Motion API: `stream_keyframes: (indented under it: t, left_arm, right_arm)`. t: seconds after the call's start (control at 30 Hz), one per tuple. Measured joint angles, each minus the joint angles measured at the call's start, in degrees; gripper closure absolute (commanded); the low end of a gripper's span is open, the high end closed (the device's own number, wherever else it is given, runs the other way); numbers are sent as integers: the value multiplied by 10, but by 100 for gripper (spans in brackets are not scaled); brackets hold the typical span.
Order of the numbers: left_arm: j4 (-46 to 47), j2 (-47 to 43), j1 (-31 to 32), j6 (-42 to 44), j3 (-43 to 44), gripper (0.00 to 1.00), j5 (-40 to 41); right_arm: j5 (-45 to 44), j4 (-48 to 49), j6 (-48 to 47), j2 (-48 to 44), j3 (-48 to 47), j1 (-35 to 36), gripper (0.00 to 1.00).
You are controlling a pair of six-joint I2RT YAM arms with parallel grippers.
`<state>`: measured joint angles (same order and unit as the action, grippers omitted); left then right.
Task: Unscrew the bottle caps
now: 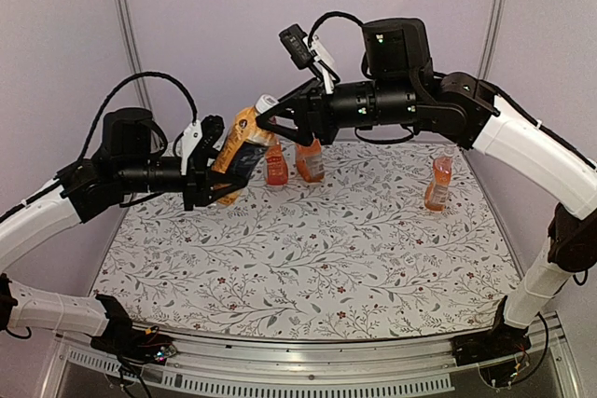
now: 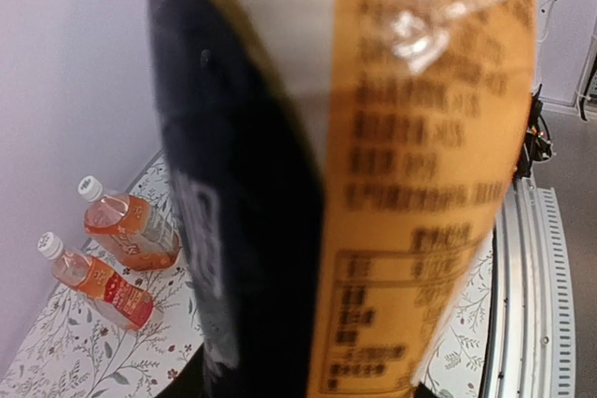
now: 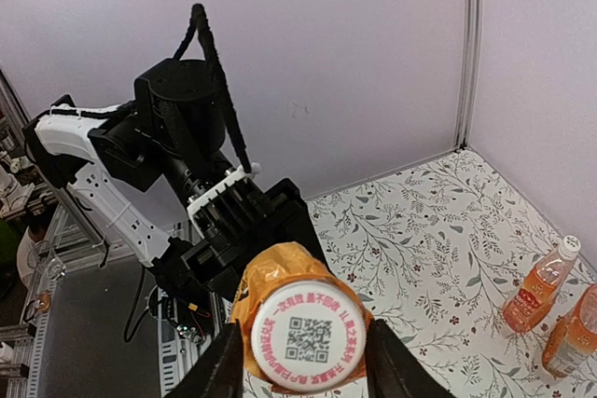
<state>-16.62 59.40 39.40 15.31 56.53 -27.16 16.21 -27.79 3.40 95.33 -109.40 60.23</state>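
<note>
Over the left side of the floral cloth (image 1: 308, 267), above mid-depth, the left gripper (image 1: 216, 163) is clamped around the body of the held bottle (image 1: 238, 142), well clear of the surface. The bottle's long axis tilts up and away toward the far edge and the right, so its neck points straight at the other arm.

Just beyond, its white cap (image 3: 306, 335) sits between the fingers (image 3: 224, 365) of the right gripper (image 1: 269, 118). These are spread to either side of the cap and only a little wider than it. The wrist view looks squarely down on the cap's printed top, so claw and bottle axis seem well lined up. I cannot tell whether the pads touch the rim. The likely next step is closing on the cap and twisting about that axis while the left arm holds the body firm.

Along the far edge near its middle stand two bottles (image 1: 294, 162), capped (image 2: 90, 187). A fourth bottle (image 1: 438, 182) stands upright toward the far right corner.
</note>
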Motion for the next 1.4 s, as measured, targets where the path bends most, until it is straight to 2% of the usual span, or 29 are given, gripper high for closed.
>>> stream_keyframes:
  t: [0.07, 0.2, 0.3, 0.37, 0.57, 0.77, 1.07, 1.3, 1.4]
  left_arm:
    - [1, 0, 1, 9, 0, 69, 17]
    - [15, -4, 12, 80, -14, 73, 113]
    - [46, -8, 33, 179, -42, 74, 221]
    - [71, -7, 49, 244, -63, 74, 285]
    - [118, -5, 75, 346, -78, 74, 386]
    - [140, -6, 82, 374, -88, 74, 413]
    - [143, -6, 86, 380, -91, 73, 421]
    - [142, -6, 87, 380, -91, 73, 421]
    - [141, -6, 87, 380, -91, 73, 420]
  right_arm:
    - [-7, -1, 3, 0, 1, 0, 24]
    - [-40, -14, 18, 0, 13, 0, 20]
    - [-52, -31, 49, 0, 18, -7, 21]
    - [-52, -42, 83, 0, 18, -16, 24]
    - [-42, -68, 175, 0, 17, -46, 31]
    - [-10, -91, 221, 0, 18, -56, 52]
    - [38, -101, 239, 0, 27, -56, 50]
    - [39, -116, 241, 0, 37, -56, 87]
    - [41, -117, 237, 0, 37, -57, 90]
